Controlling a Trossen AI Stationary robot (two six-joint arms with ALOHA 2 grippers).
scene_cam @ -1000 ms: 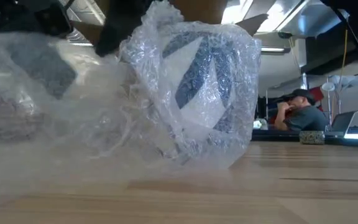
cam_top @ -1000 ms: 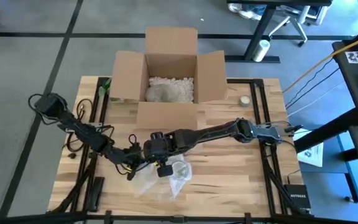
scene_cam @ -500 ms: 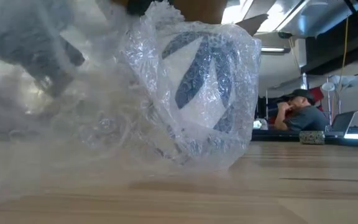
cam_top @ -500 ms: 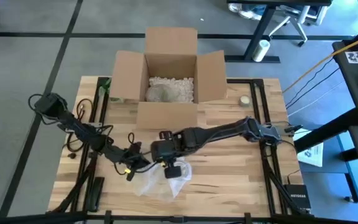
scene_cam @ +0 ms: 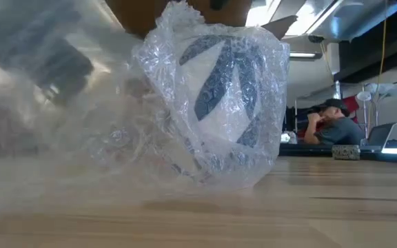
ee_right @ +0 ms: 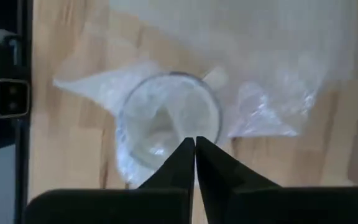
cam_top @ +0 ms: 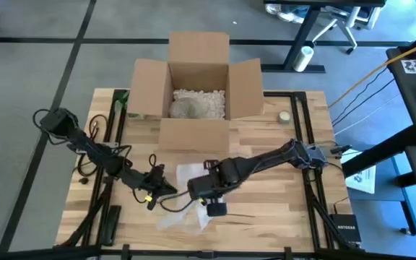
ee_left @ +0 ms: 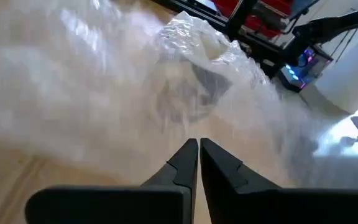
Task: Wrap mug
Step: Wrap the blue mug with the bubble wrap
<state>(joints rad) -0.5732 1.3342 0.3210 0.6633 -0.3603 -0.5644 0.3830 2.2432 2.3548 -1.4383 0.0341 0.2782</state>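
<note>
At the table's front centre, the mug (scene_cam: 219, 103) stood half-swathed in limp, slippery bubble wrap (cam_top: 186, 177); both the left gripper (ee_left: 197, 149) and right gripper (ee_right: 195, 146) were pinched shut, so you should have gripped the loose film, not the breakable ceramic.

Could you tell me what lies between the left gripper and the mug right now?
Only loose bubble wrap: in the left wrist view, the left gripper, fingers closed, faces the mug through the crumpled sheet.

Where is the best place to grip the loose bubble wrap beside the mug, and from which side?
Probably the flat loose sheet of bubble wrap lying on the table beside the mug. Come from above and pinch its free edge; it lies thin and unpinned there.
</note>
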